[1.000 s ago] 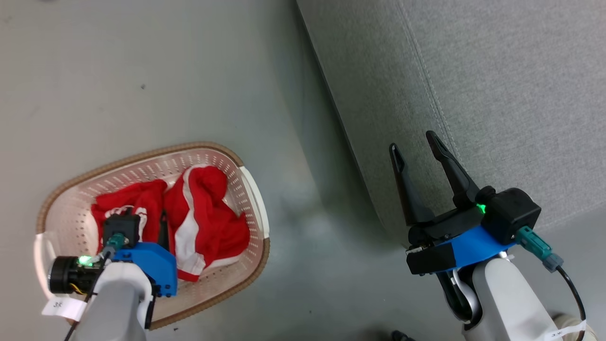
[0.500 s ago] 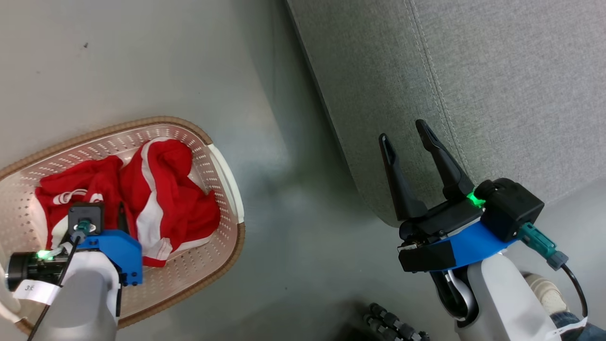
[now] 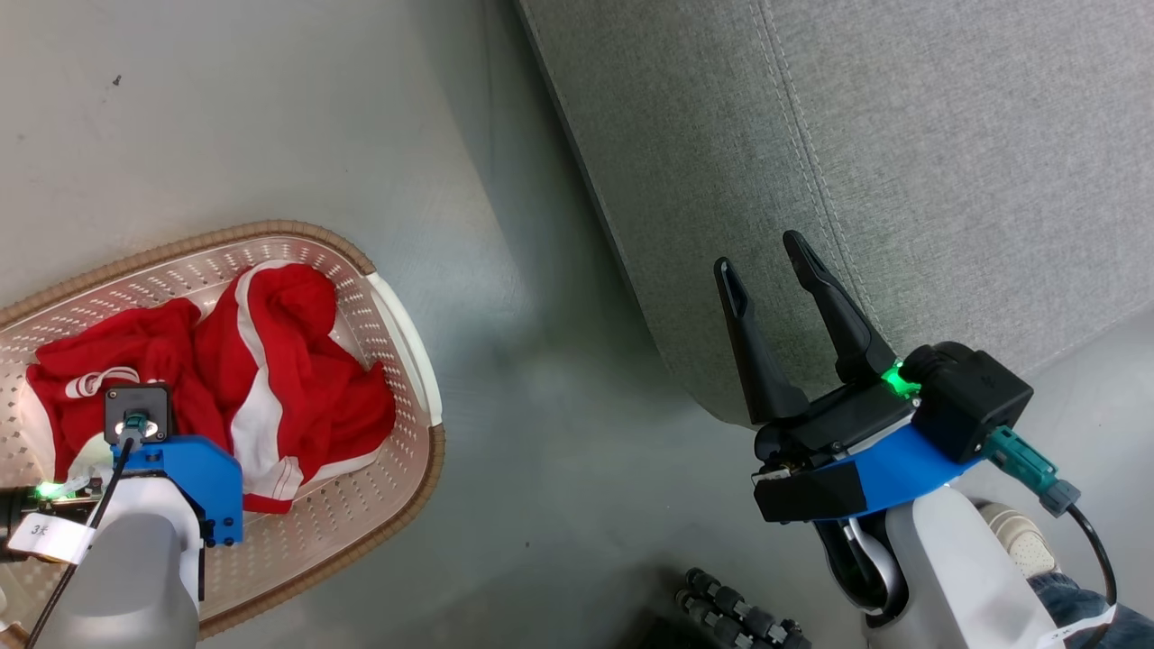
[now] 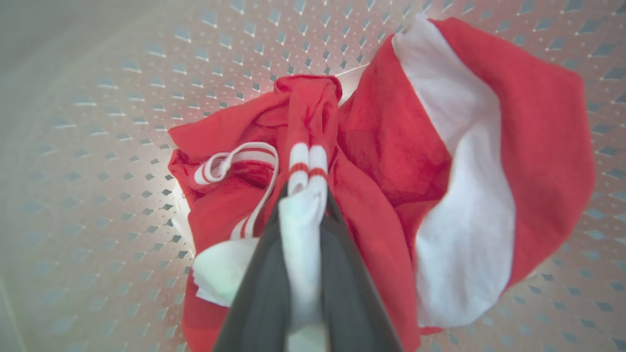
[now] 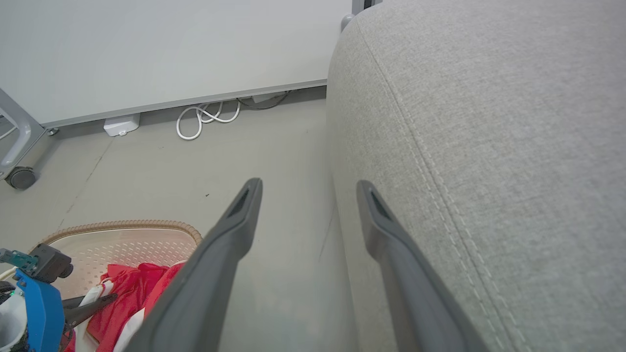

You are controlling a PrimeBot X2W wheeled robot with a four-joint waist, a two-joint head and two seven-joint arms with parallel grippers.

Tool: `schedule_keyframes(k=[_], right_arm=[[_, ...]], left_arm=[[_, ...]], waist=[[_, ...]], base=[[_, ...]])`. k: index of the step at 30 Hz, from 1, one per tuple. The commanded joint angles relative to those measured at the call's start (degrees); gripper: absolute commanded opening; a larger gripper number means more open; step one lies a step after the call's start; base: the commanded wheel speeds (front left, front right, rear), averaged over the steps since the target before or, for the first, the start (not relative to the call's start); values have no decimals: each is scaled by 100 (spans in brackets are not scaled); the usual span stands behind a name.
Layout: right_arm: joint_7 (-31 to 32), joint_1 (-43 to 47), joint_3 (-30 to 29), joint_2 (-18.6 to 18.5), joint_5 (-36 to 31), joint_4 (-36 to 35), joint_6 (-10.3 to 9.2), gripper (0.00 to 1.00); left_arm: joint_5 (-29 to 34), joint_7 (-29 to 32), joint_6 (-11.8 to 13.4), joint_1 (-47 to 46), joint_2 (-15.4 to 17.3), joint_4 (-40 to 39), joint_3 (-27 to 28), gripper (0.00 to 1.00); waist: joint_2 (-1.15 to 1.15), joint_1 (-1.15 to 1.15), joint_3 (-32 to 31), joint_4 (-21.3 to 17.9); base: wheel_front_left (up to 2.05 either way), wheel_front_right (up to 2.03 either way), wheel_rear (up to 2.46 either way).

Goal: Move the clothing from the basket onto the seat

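The cream basket (image 3: 297,236) with its brown rim stands on the floor at the left, holding two crumpled red garments with white panels, one on the left (image 3: 117,351) and one on the right (image 3: 288,361). My left gripper (image 4: 305,195) reaches down into the basket, shut on a white fold with red stripe trim of the left garment (image 4: 234,205). The other garment (image 4: 464,195) lies beside it. My right gripper (image 3: 760,252) is open and holds nothing, hovering over the front edge of the grey sofa (image 3: 902,135). The right wrist view shows its gripper (image 5: 308,185) beside the sofa (image 5: 489,146).
Bare grey floor (image 3: 505,361) separates basket and sofa. A white cable coil (image 5: 203,120), a white box (image 5: 121,124) and a caster wheel (image 5: 22,177) lie by the far wall. A person's shoe (image 3: 1010,536) and a black ribbed object (image 3: 739,617) are near the robot's base.
The camera has moved, so the basket now sits further left in the picture. A shoe and a black ribbed object have come into view. The left gripper has moved down and closed; the right one roughly keeps its pose.
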Motion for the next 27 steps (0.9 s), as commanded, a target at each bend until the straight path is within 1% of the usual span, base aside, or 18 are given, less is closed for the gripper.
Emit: schedule_keyframes(k=[1, 12, 15, 21, 27], right_arm=[[-25, 12, -2, -6, 35, 5, 3, 100], [-25, -54, 35, -6, 43, 45, 3, 100], [-25, -61, 3, -6, 10, 61, 3, 100], [-25, -66, -66, -6, -72, 89, 3, 100], [-24, -82, -111, -7, -262, 168, 3, 100]], left_arm=[[-29, 41, -33, -88, 27, 43, -12, 0], [-208, -13, -160, -18, -18, 155, -28, 0], [-247, -74, -251, -8, -63, 155, -48, 0], [-309, -146, -364, -8, -230, 176, -117, 0], [-289, -217, -459, 23, -459, 198, -246, 0]], waist=[[0, 0, -21, -8], [0, 0, -109, -17], [0, 0, -154, 26], [0, 0, -337, 235], [0, 0, -674, 529]], base=[[0, 0, 0], [0, 0, 0], [0, 0, 0], [0, 0, 0], [0, 0, 0]])
